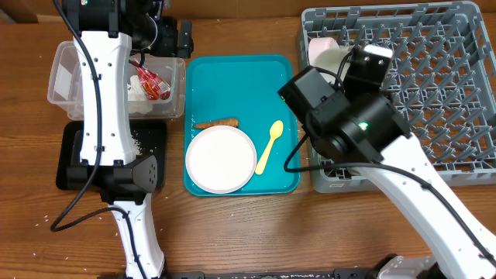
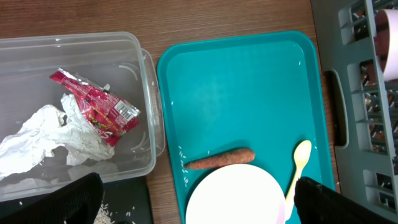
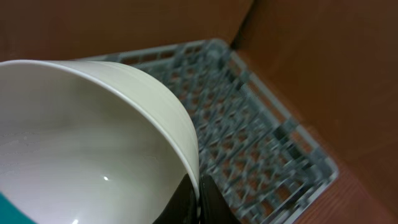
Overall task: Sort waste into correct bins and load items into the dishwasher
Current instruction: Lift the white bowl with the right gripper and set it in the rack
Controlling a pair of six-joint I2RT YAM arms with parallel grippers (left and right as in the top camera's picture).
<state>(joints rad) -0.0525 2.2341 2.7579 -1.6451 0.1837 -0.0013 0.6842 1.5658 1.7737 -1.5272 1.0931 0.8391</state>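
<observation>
Overhead view, left to right. At far left on the table [image 1: 232, 232] stands the clear tub [image 1: 66, 81], which holds the crumpled foil wrapper [image 1: 153, 84] lying on the white paper [image 1: 138, 93]. Just beside the tub, toward the lower edge, lies the black tray [image 1: 71, 155] with rice grains [image 1: 143, 139] scattered in it; a few more grains lie loose on the table near the lower left. The left arm crosses both bins.

Left wrist view: the left claw [image 2: 196, 182] is released and grasps nothing, its dark fingers [image 2: 68, 202] spread to the two lower corners.

At centre, the teal tray [image 1: 240, 74] carries the food stick [image 1: 217, 122], the plate [image 1: 221, 159] just below it, and the spoon [image 1: 269, 146] just right of the plate.

At right, the right claw [image 3: 198, 198] is clenched on the rim of a bowl [image 3: 93, 143], held tilted over the upper-left corner of the dish rack [image 1: 434, 93].
</observation>
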